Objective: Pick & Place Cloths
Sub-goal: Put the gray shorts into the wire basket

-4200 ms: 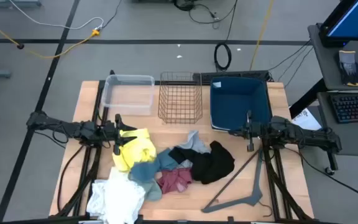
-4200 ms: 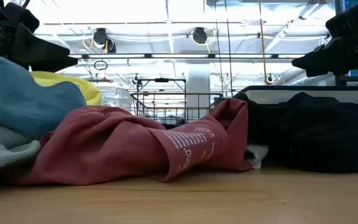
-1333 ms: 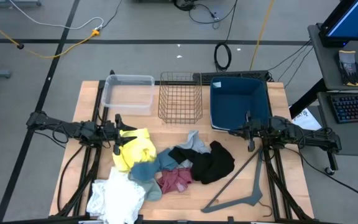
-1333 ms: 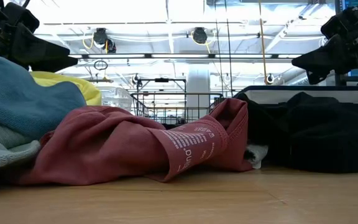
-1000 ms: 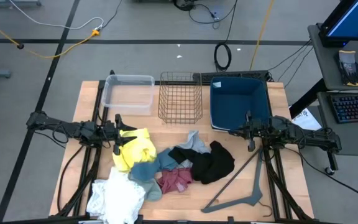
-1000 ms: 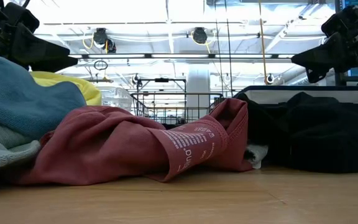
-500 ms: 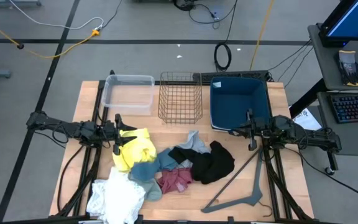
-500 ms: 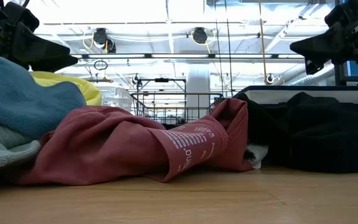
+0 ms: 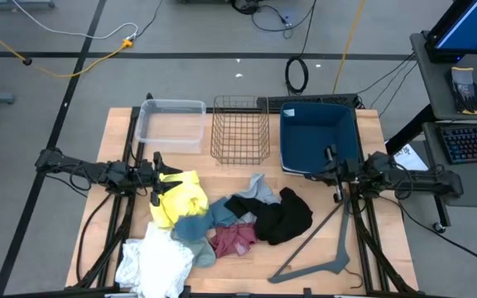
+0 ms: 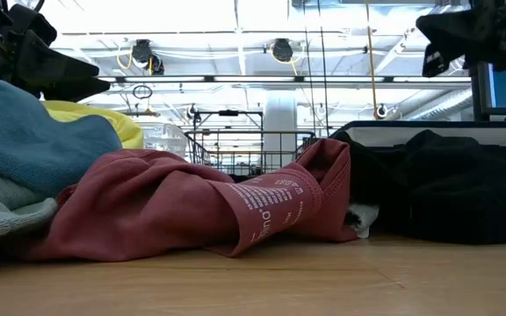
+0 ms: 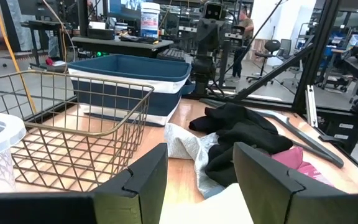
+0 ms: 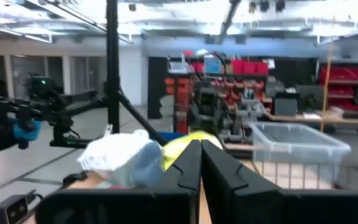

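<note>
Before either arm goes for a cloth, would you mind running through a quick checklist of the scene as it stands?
1. Left gripper open, empty, at the yellow cloth: ok.
2. Right gripper shut, holds nothing, needs opening before a pick: not ok.
3. Clear bin, wire basket and blue bin empty: ok.
4. Cloths on the table, none picked yet: ok.
5. Hanger free of the black cloth: cannot tell.

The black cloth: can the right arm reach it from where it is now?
Probably yes. The black cloth lies uncovered at the pile's edge nearest the right gripper, with nothing between them; its fingers are shut and must open first.
</note>
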`<act>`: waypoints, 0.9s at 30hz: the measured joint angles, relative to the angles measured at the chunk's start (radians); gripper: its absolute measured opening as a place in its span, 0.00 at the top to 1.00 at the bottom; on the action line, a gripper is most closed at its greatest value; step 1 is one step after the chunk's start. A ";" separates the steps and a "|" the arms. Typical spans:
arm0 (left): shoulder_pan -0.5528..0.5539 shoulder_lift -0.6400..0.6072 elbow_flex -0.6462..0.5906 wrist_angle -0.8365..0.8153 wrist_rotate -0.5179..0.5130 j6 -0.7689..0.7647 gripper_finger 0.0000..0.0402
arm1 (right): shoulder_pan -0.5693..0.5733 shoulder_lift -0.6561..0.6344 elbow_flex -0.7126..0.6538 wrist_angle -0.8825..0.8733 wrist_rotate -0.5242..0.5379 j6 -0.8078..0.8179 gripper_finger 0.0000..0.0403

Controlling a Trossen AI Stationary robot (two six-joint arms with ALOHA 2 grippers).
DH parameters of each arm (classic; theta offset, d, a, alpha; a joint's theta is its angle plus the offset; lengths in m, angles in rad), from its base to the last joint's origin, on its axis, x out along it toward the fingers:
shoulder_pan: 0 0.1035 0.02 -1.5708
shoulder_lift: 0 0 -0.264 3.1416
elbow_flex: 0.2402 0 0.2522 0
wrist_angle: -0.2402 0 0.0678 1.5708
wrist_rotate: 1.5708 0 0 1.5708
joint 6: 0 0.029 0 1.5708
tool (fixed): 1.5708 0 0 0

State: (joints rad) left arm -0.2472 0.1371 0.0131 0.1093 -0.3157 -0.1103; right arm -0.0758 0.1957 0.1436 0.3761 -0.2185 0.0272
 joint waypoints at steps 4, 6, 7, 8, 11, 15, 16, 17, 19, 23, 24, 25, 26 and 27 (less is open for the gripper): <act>0.000 0.000 0.000 0.000 0.000 -0.001 0.54 | 0.035 0.149 0.000 0.134 0.006 -0.016 0.99; 0.000 0.000 0.000 0.004 0.000 -0.001 0.54 | 0.057 0.237 0.005 0.193 0.012 -0.017 0.99; 0.000 0.000 0.000 0.007 0.000 0.000 0.54 | 0.070 0.283 0.016 0.208 0.017 -0.024 0.99; 0.000 0.000 0.000 0.013 0.000 0.005 0.54 | 0.084 0.327 0.034 0.215 0.032 -0.036 0.99; 0.000 0.000 0.000 0.029 0.000 0.003 0.54 | 0.129 0.458 0.115 0.215 0.038 -0.089 0.99; 0.000 0.000 0.000 0.053 0.000 0.003 0.54 | 0.197 0.636 0.262 0.198 0.040 -0.180 0.99; 0.000 0.000 0.000 0.056 0.000 0.006 0.54 | 0.212 0.680 0.302 0.180 0.043 -0.200 0.99; 0.000 0.000 0.000 0.058 0.000 0.013 0.54 | 0.227 0.724 0.344 0.152 0.051 -0.222 0.99; 0.000 0.000 0.000 0.061 0.000 0.023 0.54 | 0.252 0.808 0.429 0.067 0.069 -0.274 0.99; 0.000 0.000 0.000 0.061 0.000 0.027 0.54 | 0.281 0.960 0.598 -0.156 0.178 -0.340 0.99; 0.000 0.000 0.000 0.061 0.000 0.026 0.54 | 0.284 0.994 0.634 -0.202 0.209 -0.345 0.99; 0.000 0.000 0.000 0.061 0.000 0.024 0.54 | 0.286 1.027 0.669 -0.239 0.233 -0.350 0.99; 0.000 0.000 0.000 0.061 0.000 0.022 0.54 | 0.287 1.060 0.703 -0.272 0.250 -0.351 0.99; 0.000 0.000 0.000 0.061 0.000 0.022 0.54 | 0.287 1.089 0.734 -0.305 0.259 -0.350 0.99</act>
State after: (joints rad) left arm -0.2470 0.1375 0.0132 0.1707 -0.3153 -0.0883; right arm 0.2111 1.2843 0.8780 0.0712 0.0404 -0.3229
